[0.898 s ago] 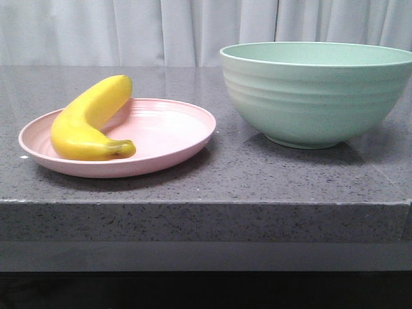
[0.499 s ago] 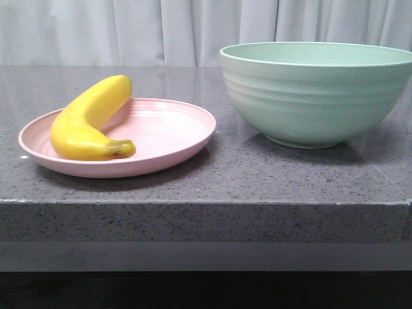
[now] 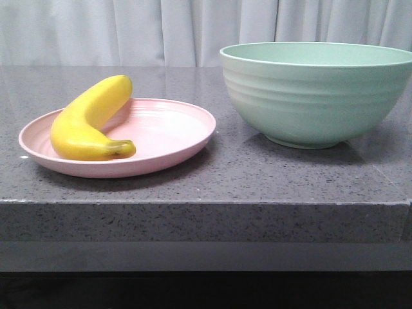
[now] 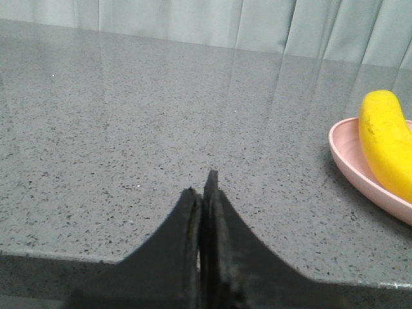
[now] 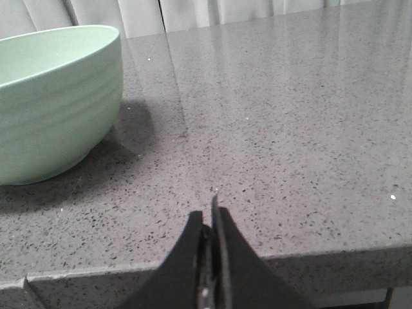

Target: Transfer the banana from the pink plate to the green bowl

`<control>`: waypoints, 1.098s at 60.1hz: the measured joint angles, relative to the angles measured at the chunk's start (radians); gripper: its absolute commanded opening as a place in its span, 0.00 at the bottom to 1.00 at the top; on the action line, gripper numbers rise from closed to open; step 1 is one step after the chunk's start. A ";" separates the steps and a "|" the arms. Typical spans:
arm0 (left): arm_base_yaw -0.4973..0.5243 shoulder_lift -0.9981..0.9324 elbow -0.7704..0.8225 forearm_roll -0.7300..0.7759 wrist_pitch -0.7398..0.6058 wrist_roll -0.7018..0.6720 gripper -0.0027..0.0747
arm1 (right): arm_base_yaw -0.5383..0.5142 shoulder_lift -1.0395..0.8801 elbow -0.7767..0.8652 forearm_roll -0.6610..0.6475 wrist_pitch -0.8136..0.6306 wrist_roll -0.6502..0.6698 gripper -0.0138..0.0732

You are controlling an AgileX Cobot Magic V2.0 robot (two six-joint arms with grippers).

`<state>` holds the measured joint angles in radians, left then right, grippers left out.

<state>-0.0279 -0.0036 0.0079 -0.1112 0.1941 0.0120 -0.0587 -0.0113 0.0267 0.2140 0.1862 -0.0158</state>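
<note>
The yellow banana (image 3: 87, 122) lies on the left side of the pink plate (image 3: 167, 132), its far end resting on the plate's back rim. The mint-green bowl (image 3: 315, 93) stands upright to the right of the plate, apart from it. My left gripper (image 4: 202, 187) is shut and empty, low at the table's front edge, left of the plate (image 4: 351, 164) and banana (image 4: 386, 141). My right gripper (image 5: 208, 212) is shut and empty at the front edge, right of the bowl (image 5: 55, 96). Neither gripper shows in the front view.
The grey speckled stone table (image 3: 212, 180) has a thick front edge. A pale curtain (image 3: 161, 29) hangs behind it.
</note>
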 measured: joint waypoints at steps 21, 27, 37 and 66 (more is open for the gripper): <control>0.000 0.000 0.000 0.000 0.000 0.000 0.01 | 0.000 0.000 0.000 0.000 0.000 0.000 0.08; 0.000 0.000 0.000 0.000 0.000 0.000 0.01 | 0.000 0.000 0.000 0.000 0.000 0.000 0.08; 0.000 0.000 0.000 0.000 0.000 0.000 0.01 | 0.000 0.000 0.000 0.000 0.000 0.000 0.08; 0.000 0.000 -0.014 -0.001 -0.025 0.000 0.01 | 0.000 0.026 -0.103 -0.030 0.118 -0.025 0.08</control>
<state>-0.0279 -0.0036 -0.0060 -0.1119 0.1693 0.0120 -0.0587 0.0150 -0.0765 0.1842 0.3047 -0.0405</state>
